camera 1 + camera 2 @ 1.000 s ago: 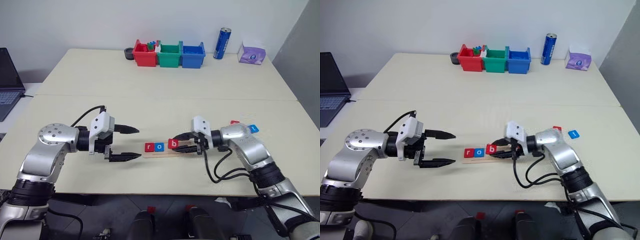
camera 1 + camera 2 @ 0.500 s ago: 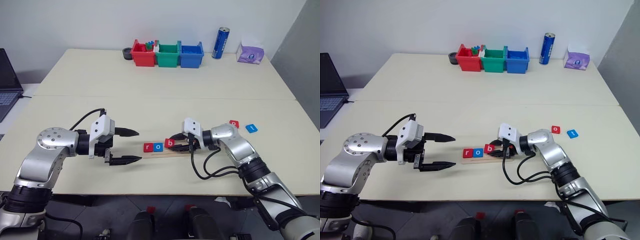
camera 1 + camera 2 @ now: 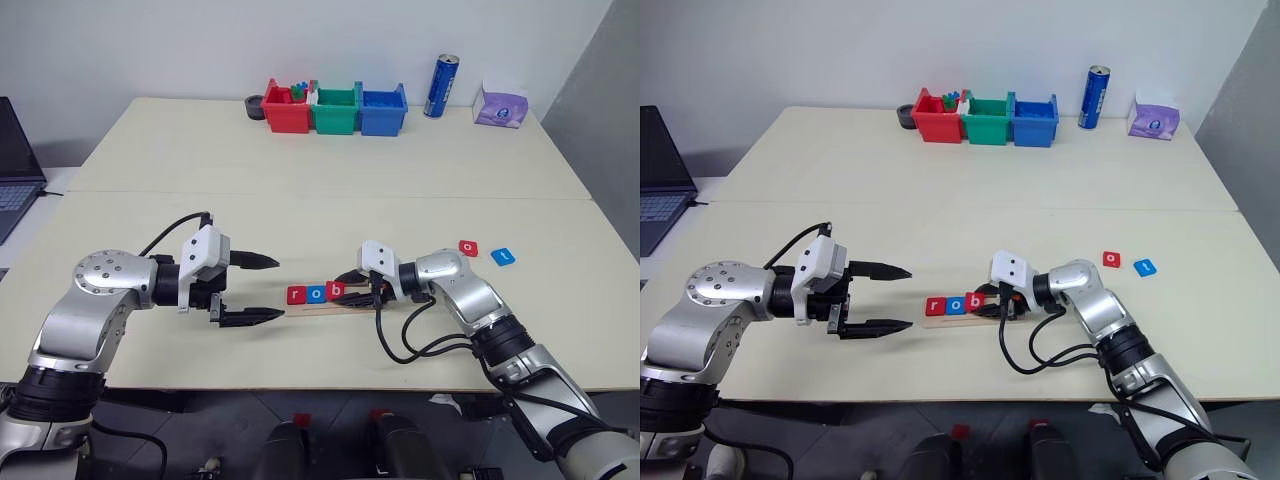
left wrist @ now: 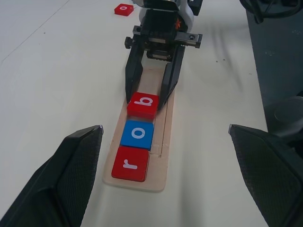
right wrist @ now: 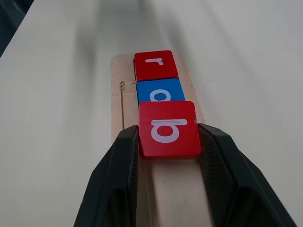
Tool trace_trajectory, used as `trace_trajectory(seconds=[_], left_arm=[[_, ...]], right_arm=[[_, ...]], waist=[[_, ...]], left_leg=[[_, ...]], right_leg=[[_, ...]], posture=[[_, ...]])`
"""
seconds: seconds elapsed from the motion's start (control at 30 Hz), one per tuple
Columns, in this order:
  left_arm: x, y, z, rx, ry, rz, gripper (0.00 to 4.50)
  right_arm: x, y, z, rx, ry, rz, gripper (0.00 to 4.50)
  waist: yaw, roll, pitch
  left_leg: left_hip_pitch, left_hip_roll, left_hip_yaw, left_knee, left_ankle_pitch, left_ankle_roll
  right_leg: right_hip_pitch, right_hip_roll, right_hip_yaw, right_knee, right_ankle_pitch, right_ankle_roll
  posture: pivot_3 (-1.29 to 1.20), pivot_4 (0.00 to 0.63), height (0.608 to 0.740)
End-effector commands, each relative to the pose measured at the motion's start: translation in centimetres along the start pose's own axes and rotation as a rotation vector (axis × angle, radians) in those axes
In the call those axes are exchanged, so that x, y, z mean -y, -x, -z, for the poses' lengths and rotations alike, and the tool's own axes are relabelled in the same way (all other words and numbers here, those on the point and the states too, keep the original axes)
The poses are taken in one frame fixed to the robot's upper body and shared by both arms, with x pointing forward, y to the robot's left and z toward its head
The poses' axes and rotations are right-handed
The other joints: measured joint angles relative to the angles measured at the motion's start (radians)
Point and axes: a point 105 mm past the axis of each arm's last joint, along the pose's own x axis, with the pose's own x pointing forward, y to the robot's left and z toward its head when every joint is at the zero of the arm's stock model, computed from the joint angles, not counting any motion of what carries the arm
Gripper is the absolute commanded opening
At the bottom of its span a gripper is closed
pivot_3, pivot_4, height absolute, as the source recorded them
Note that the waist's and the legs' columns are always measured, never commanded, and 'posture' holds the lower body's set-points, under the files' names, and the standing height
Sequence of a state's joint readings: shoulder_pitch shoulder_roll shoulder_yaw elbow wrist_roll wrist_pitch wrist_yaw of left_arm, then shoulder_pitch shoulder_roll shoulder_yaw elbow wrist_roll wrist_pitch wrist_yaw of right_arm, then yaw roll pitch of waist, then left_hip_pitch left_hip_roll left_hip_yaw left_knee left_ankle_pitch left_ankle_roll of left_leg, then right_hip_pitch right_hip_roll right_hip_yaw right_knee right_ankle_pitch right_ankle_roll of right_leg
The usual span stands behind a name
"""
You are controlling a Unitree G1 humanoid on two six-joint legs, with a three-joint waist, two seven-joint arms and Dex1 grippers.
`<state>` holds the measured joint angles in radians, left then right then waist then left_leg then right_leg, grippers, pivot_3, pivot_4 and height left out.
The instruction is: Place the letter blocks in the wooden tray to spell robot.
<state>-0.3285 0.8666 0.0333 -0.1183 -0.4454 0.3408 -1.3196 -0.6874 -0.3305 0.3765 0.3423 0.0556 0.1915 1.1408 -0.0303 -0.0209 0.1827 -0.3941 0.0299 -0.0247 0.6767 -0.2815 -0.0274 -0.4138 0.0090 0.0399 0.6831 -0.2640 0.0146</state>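
Left wrist view gives the plainest look at the work: the long pale wooden tray (image 4: pixel 144 142) lies on the cream tabletop (image 3: pixel 330 140) with three small square letter tiles at its left end. The red r tile (image 4: pixel 130 163) and the blue o tile (image 4: pixel 138 135) sit flat and touching. The red b tile (image 4: pixel 143 105) comes next, pinched by its side edges between the two black fingers of the right hand (image 4: pixel 150 99). It looks slightly raised, its leading edge lapping the o tile, so I judge it is being slid into its slot rather than already seated. Holding it by the sides leaves the letter face up and lets the tray's groove guide it (a sensible grip for so thin a piece).

The left hand (image 3: pixel 252 290) hovers just off the tray's left end with its fingers spread wide and nothing between them. It seems to be waiting, or ready to steady the tray.

Well off to the right on the tabletop lie the remaining red o tile (image 3: pixel 468 247) and blue t tile (image 3: pixel 503 257), side by side and apart from the tray. So three of the five letters are in or nearly in.

Compared with a second ago, the right hand has carried the b tile leftward along the tray, closing the gap to the blue o tile; the left hand has not shifted.
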Motion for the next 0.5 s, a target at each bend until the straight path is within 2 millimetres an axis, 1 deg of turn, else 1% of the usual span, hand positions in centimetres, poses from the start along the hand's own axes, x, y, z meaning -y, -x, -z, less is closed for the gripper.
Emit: trace_trajectory(seconds=[0.03,0.27,0.5], left_arm=[[-0.39,0.08,-0.98,0.011,-0.046,-0.009,4.50],[-0.61,0.19,-0.91,0.007,-0.053,-0.018,4.50],[-0.54,0.19,-0.75,0.006,-0.049,-0.021,4.50]], right_arm=[[0.73,0.11,-1.17,0.009,0.055,0.014,1.46],[0.80,-0.21,-1.37,0.014,0.078,0.009,1.46],[0.71,-0.07,-1.36,0.010,0.079,-0.008,1.46]], waist=[[0.000,0.000,0.000],[0.000,0.000,0.000],[0.000,0.000,0.000]], left_leg=[[0.000,0.000,0.000,0.000,0.000,0.000],[0.000,0.000,0.000,0.000,0.000,0.000],[0.000,0.000,0.000,0.000,0.000,0.000]], right_leg=[[0.000,0.000,0.000,0.000,0.000,0.000],[0.000,0.000,0.000,0.000,0.000,0.000],[0.000,0.000,0.000,0.000,0.000,0.000]], posture=[[0.00,0.150,0.740],[0.00,0.150,0.740],[0.00,0.150,0.740]])
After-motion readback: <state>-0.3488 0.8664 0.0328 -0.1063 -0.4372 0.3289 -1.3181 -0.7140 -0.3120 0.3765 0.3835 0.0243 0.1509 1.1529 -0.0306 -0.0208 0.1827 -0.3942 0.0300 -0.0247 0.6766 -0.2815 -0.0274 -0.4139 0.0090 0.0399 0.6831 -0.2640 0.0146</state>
